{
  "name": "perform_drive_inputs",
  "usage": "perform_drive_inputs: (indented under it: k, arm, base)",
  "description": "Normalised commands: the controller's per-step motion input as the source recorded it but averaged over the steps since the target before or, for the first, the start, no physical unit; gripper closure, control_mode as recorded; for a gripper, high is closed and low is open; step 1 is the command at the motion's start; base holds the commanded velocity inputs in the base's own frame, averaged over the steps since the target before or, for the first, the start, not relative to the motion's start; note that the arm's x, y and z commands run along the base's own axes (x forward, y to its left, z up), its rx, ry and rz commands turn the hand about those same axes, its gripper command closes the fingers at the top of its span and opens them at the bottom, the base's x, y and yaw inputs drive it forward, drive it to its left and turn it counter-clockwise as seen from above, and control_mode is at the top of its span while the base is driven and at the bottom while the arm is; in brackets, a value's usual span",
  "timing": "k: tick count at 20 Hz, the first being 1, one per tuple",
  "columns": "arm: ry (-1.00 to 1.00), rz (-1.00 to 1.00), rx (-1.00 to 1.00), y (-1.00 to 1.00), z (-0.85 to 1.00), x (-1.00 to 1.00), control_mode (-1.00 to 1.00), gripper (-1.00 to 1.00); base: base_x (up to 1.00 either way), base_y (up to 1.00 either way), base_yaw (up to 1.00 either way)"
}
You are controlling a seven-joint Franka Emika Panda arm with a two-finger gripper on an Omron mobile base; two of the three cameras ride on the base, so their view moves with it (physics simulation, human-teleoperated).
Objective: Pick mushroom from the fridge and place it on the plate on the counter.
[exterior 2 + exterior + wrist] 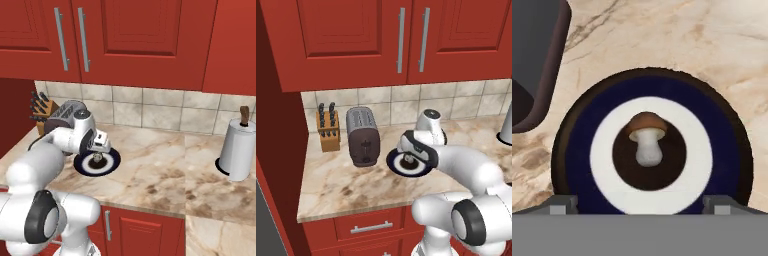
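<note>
The tiny mushroom (646, 141), brown cap and whitish stem, lies on its side in the dark centre of the plate (577, 150). That navy-rimmed plate (392, 161) rests on the marbled counter (336, 185), right of the toaster. My gripper (641, 205) hovers straight above the plate, open, its fingertips (562, 204) spread wide and apart from the mushroom. In the base views the hand (415, 145) covers part of the plate (114, 160), and the mushroom (97, 159) shows as a small speck under the gripper (99, 151).
A dark toaster (362, 136) stands just left of the plate, with a knife block (328, 129) beyond it. A paper towel roll (238, 148) stands far right on the counter. Red wall cabinets (401, 40) hang overhead. A grey strip (262, 220) edges the lower left.
</note>
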Motion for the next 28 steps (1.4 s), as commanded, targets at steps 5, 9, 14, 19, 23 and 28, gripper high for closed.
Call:
perform_drive_inputs:
  k: [5, 9, 14, 19, 23, 28]
  arm:
    - [-0.07, 0.0, -0.02, 0.0, 0.58, -0.67, -1.0, -1.0]
    - [-0.1, 0.0, -0.02, 0.0, 0.43, -0.74, -1.0, -1.0]
    - [-0.14, 0.0, 0.0, 0.0, 0.26, -0.81, -1.0, -1.0]
    - [-0.11, 0.0, 0.0, 0.0, 0.13, -0.46, -1.0, -1.0]
    - [-0.06, 0.0, 0.0, 0.0, 0.22, -0.23, -1.0, -1.0]
    - [-0.02, 0.0, 0.0, 0.0, 0.24, -0.11, -1.0, -1.0]
  base:
    - [0.0, 0.0, 0.0]
    - [0.0, 0.0, 0.0]
    - [0.0, 0.0, 0.0]
    - [0.0, 0.0, 0.0]
    - [0.0, 0.0, 0.0]
    - [0.0, 0.0, 0.0]
